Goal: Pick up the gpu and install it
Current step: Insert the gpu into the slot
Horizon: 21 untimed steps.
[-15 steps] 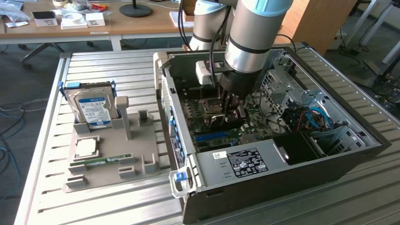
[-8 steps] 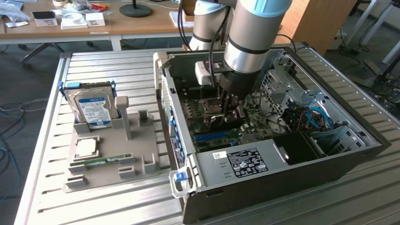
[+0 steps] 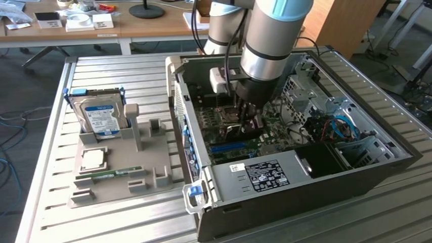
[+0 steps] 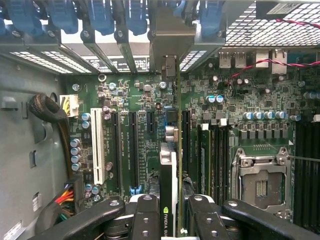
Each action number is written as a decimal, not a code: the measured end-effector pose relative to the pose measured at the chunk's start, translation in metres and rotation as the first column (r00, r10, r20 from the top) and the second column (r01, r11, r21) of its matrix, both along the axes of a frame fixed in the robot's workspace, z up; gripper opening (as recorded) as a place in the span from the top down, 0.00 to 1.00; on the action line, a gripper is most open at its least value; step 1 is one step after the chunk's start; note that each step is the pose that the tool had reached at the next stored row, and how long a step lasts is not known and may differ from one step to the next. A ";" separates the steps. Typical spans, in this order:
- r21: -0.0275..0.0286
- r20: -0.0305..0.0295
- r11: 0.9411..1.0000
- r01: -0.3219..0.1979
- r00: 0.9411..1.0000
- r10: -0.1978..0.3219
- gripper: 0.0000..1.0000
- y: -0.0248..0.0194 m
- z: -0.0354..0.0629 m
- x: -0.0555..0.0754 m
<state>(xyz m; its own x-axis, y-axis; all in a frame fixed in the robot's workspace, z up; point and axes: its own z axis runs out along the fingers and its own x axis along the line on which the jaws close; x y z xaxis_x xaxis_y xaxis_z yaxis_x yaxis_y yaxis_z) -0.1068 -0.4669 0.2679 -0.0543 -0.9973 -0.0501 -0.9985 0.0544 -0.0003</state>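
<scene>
Wrist view — claw (image 4: 172, 216) clenched on the gpu (image 4: 168, 162), card edge-on, its faces hardly visible

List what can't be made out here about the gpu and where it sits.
- Wrist view: whether the gpu is seated in the motherboard. The card shows edge-on, and its own body hides its connector edge.
- Exterior view: how the card is gripped. The gripper and arm stand in front of most of it.
- Exterior view: the print on the hard drive label is too small to read.
</scene>
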 end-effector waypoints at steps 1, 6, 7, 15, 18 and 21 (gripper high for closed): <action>0.000 0.000 1.000 0.000 1.000 0.000 0.73 0.0000 -0.0005 0.000; 0.000 0.000 1.000 0.000 1.000 0.000 0.73 0.0000 -0.0021 -0.001; 0.000 0.000 1.000 0.000 1.000 0.000 0.73 0.0000 -0.0021 -0.001; 0.000 0.000 1.000 0.000 1.000 0.000 0.73 0.0000 -0.0054 -0.002; 0.000 0.000 1.000 0.000 1.000 0.000 0.73 0.0000 -0.0083 -0.002; 0.000 0.000 1.000 0.000 1.000 0.000 0.73 0.0000 -0.0111 -0.002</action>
<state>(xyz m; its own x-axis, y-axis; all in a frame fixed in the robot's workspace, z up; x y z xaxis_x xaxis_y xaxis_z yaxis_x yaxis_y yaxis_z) -0.1087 -0.4669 0.2567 -0.0542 -0.9973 -0.0501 -0.9985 0.0543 -0.0003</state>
